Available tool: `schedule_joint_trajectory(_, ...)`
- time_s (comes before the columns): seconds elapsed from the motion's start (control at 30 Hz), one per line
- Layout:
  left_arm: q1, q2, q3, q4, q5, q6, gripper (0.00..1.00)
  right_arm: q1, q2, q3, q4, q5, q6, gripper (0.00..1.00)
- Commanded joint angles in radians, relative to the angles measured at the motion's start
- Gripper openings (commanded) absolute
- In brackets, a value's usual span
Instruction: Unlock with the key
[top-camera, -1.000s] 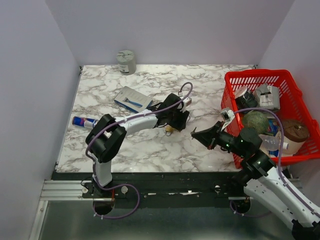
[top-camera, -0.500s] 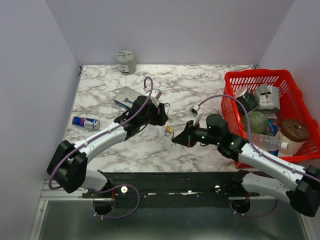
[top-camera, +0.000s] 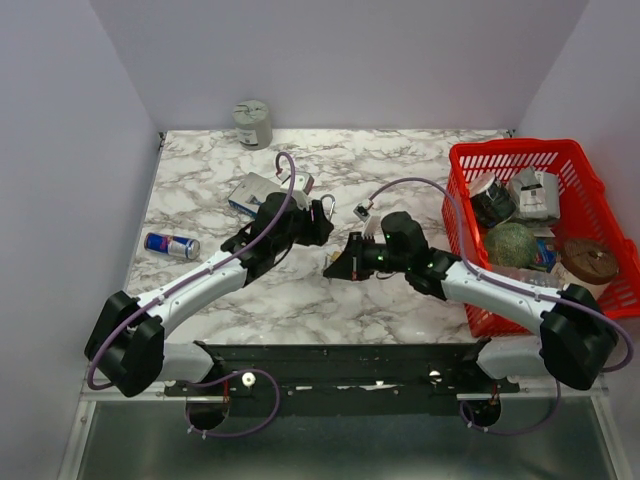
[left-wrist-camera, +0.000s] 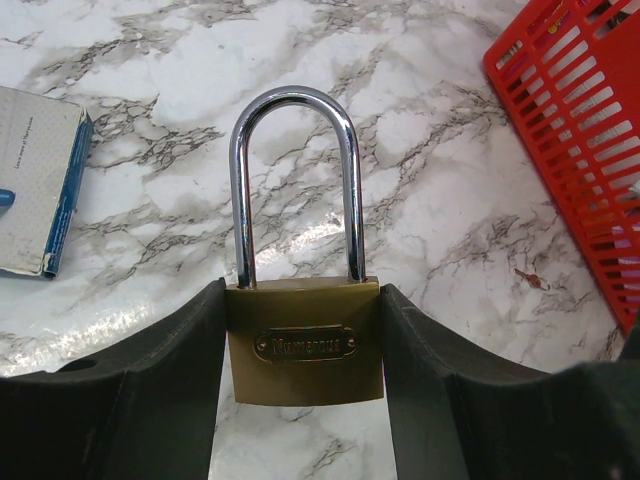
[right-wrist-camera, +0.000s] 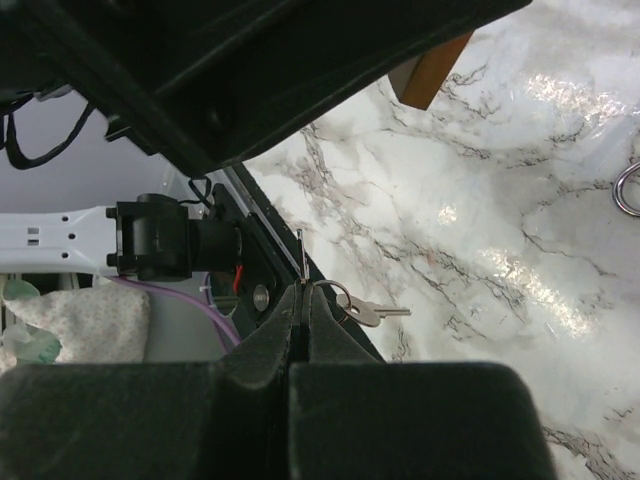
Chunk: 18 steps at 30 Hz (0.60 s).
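My left gripper (left-wrist-camera: 303, 300) is shut on the brass padlock (left-wrist-camera: 303, 345), pinching its body from both sides. The steel shackle (left-wrist-camera: 295, 95) stands closed above the marble. In the top view the left gripper (top-camera: 316, 226) holds it mid-table, with the shackle (top-camera: 326, 208) showing. My right gripper (right-wrist-camera: 303, 296) is shut on a key (right-wrist-camera: 301, 255), whose blade sticks out edge-on. A ring with a second key (right-wrist-camera: 368, 312) hangs beside the tips. In the top view the right gripper (top-camera: 334, 268) sits just below and right of the left one. The padlock's brass corner (right-wrist-camera: 432, 75) shows in the right wrist view.
A red basket (top-camera: 520, 150) full of items stands at the right. A blue-and-white box (top-camera: 250, 190) lies behind the left arm, a drink can (top-camera: 170, 244) at the left and a grey tin (top-camera: 253, 123) at the back. The table's front edge is well in front of the right gripper.
My right arm has stretched left from the basket side and brought the key close under the padlock. My left gripper has drawn back left, then held nearly still.
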Motion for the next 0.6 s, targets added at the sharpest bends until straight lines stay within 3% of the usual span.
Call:
schedule_joint_trajectory(0.0,-0.003,-0.043,0.000,0.092,-0.028,-0.013,0.00,0.005,0.041,0.047,0.041,-0.029,0.025,0.01)
schedule_joint_trajectory(0.57,-0.003,-0.054,-0.006,0.102,-0.028,-0.012,0.00,-0.060,0.186,0.096,0.146,-0.145,0.070,0.01)
